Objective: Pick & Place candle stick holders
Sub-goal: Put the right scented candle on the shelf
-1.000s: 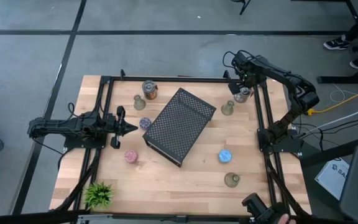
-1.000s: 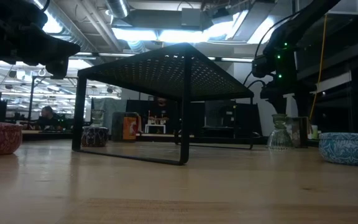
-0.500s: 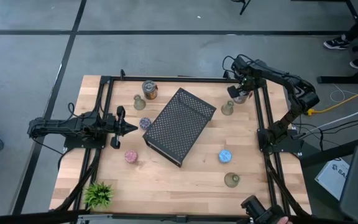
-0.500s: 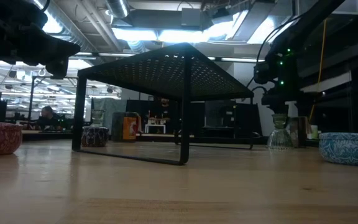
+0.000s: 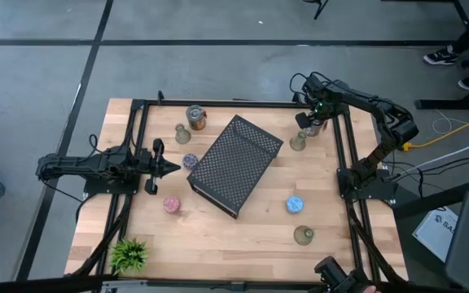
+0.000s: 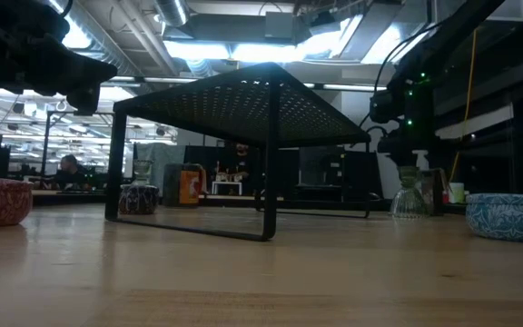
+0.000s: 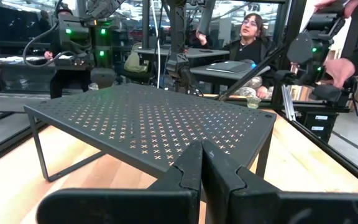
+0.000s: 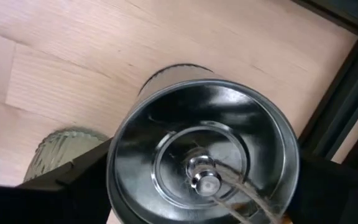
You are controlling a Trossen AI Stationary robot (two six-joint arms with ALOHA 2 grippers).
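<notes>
Silver metal fills my right wrist view: a can-like candle stick holder point(image 8: 204, 158) seen from above, its open mouth showing a small post at the centre of its floor. My right gripper point(image 5: 312, 120) hangs over it at the far right corner of the tabletop point(image 5: 243, 232), fingers spread wide and standing on either side of the can's rim; whether they touch the wall yet I cannot tell. Just beside the can stands an olive-green glassy holder point(image 5: 298, 142), also visible past the can in the wrist view point(image 8: 58, 152).

My left gripper point(image 5: 169, 168) waits at the left side of the tabletop, fingers pressed together on nothing, pointing toward the black perforated box point(image 5: 236, 165) in the middle. Near its tip sits a purple sparkly holder point(image 5: 190, 161).

The other holders lie spread about: a second silver-copper can point(image 5: 195, 117) at the far edge, an olive-green one point(image 5: 182, 133) near it, a pink one point(image 5: 171, 204) toward the near left, a blue one point(image 5: 295, 203) to the right of the box, and a third olive-green one point(image 5: 303, 236) closer to the near edge. A small green plant point(image 5: 129, 255) sits at the near left corner.

Beyond the tabletop, a person point(image 7: 248, 37) sits in the room.
</notes>
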